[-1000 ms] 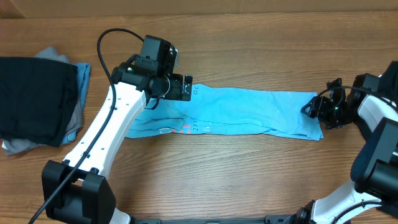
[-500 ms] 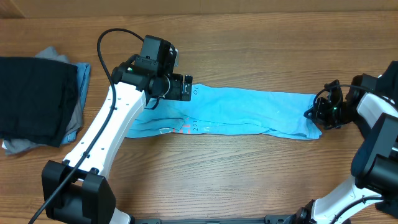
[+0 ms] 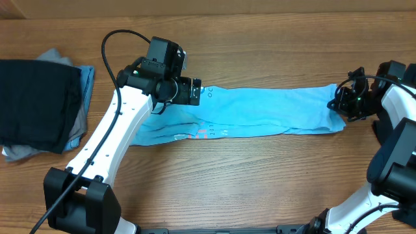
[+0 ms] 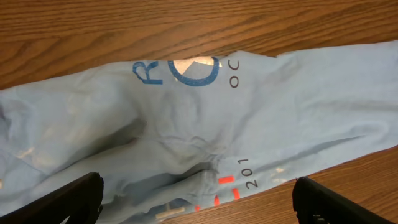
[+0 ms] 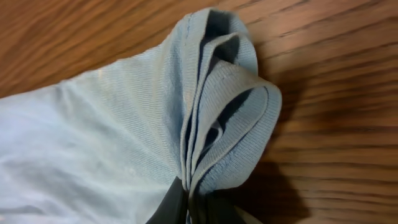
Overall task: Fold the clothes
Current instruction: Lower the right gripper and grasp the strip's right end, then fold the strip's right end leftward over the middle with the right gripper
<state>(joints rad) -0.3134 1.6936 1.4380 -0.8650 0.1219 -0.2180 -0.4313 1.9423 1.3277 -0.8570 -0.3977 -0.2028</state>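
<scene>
A light sky-blue T-shirt (image 3: 260, 110) lies folded into a long strip across the wooden table. Blue and red lettering shows near its left end (image 4: 186, 112). My left gripper (image 3: 195, 92) hangs over that left end, open, its black fingertips (image 4: 74, 199) wide apart above the cloth and holding nothing (image 4: 198, 202). My right gripper (image 3: 339, 104) is shut on the strip's right end. Several bunched layers of the shirt's hem (image 5: 224, 112) are pinched between its jaws (image 5: 196, 202), just above the wood.
A pile of other clothes (image 3: 39, 104) sits at the far left, black on top with grey and blue beneath. The left arm's white links (image 3: 110, 143) cross the table in front of the shirt's left end. Bare wood surrounds the strip.
My right gripper closed on the shirt's right end and drew it right and slightly towards the far side, pulling the strip straighter. The left arm has not moved.
</scene>
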